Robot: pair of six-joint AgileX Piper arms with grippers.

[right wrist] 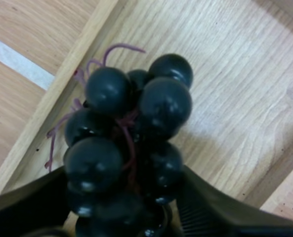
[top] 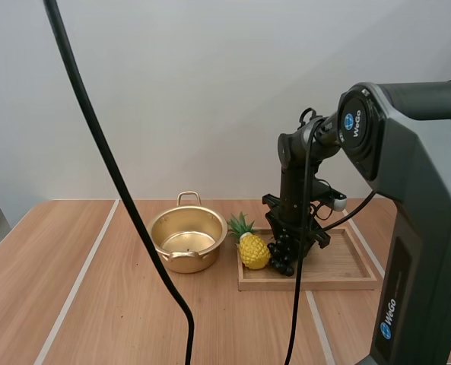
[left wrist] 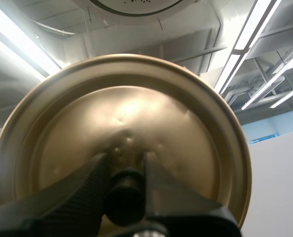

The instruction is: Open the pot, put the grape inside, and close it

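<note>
Lid point(left wrist: 121, 108) is held up in the air by the left pincer point(left wrist: 124, 158), nowhere near the surface. The black knob point(left wrist: 125, 197) is squeezed between the two fingers point(left wrist: 82, 192), which are closed down to just the knob's width. The gold disc is seen from its knob side, and nothing else is gripped there.

Moving right in the high view, the pot point(top: 181, 263) is parked on the wooden surface point(top: 27, 266) with its top open. It's upright, one loop handle is turned to the far side, and only bare shiny metal can be made out inside.

Just beside the pot, a toy pineapple point(top: 254, 251) is propped at the left end of the wooden tray point(top: 347, 266). It's close to the pot's wall, though actual contact can't be confirmed.

Right next to the pineapple, the grape bunch point(top: 281, 258) is found at the tray's left end, under the right arm that comes straight down onto it. In the right wrist view the right pincer point(right wrist: 122, 173) is still open around the lower grapes, one finger on each side. The upper grapes and purple stem bits stick out past the tips, over the tray's floor near its raised edge. Whether the bunch is touching the tray floor can't be told.
</note>
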